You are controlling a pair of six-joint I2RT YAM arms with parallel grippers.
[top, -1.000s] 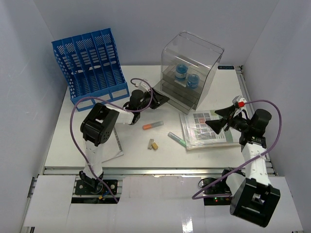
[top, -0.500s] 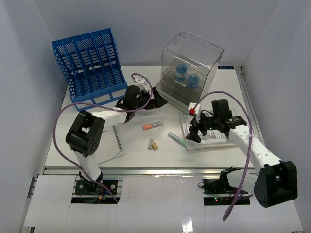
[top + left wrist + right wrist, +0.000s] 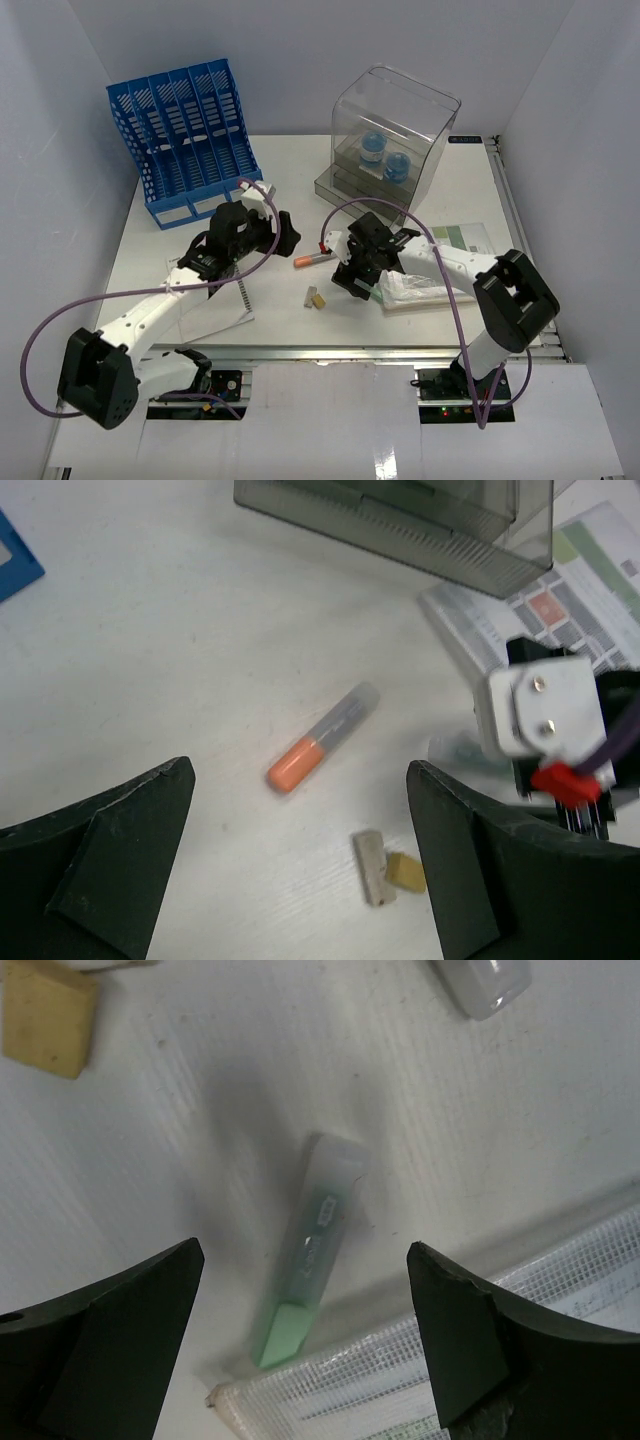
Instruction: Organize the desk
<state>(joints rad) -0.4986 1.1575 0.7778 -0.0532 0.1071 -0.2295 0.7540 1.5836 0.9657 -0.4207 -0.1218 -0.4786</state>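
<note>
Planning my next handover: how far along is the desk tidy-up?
Early. Nothing is gripped: the left tool hangs open over the orange marker, the right tool open over the green marker. Two blue rolls already sit in the clear box. Both markers, two small blocks, the booklet and the notebook lie loose on the desk.

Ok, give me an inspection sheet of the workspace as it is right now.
Surface: desk, white, partly covered.
Job's things: orange marker, green marker and two small blocks loose at centre; papers right; notebook under left arm.
Clutter: nothing seen.
Grippers: left gripper open over orange marker; right gripper open over green marker.
Cables: purple cable looping from each arm.
Surroundings: blue file rack and clear drawer box at back; white walls.
</note>
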